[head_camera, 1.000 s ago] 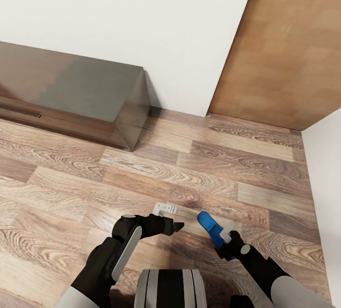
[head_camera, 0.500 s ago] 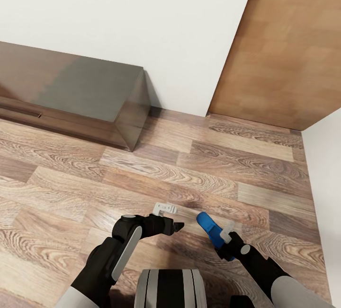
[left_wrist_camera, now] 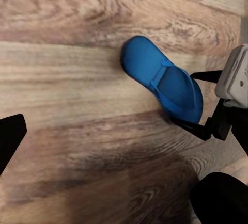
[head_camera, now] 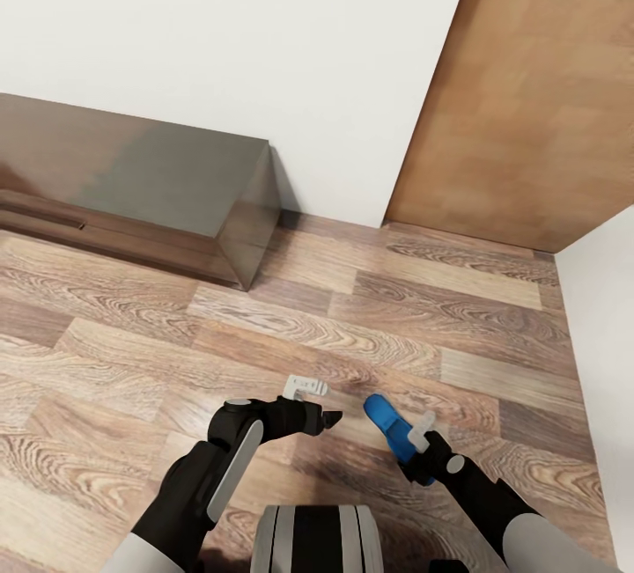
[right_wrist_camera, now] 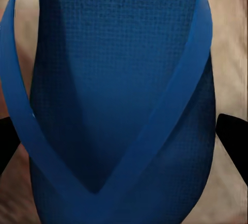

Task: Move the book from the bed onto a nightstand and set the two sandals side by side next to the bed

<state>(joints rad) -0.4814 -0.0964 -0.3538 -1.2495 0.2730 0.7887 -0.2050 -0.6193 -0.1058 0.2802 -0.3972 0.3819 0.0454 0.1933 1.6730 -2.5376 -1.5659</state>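
One bright blue sandal hangs low over the wood-plank floor in front of my base. My right gripper is shut on the sandal's toe end. In the left wrist view the sandal shows with black fingers clamped across its width. The right wrist view looks down on the sandal's straps. My left gripper is open, holds nothing, and sits a little to the left of the sandal. A long cabinet, low and glossy dark brown, stands against the wall at the left. The bed and the book are out of view.
A brown wooden door stands at the back right, beside the white wall. Another white wall closes in the right side. Wood-plank floor stretches between the cabinet and the door.
The whole picture has shifted slightly, so the camera has moved. Both arms and the held sandal keep the same pose.
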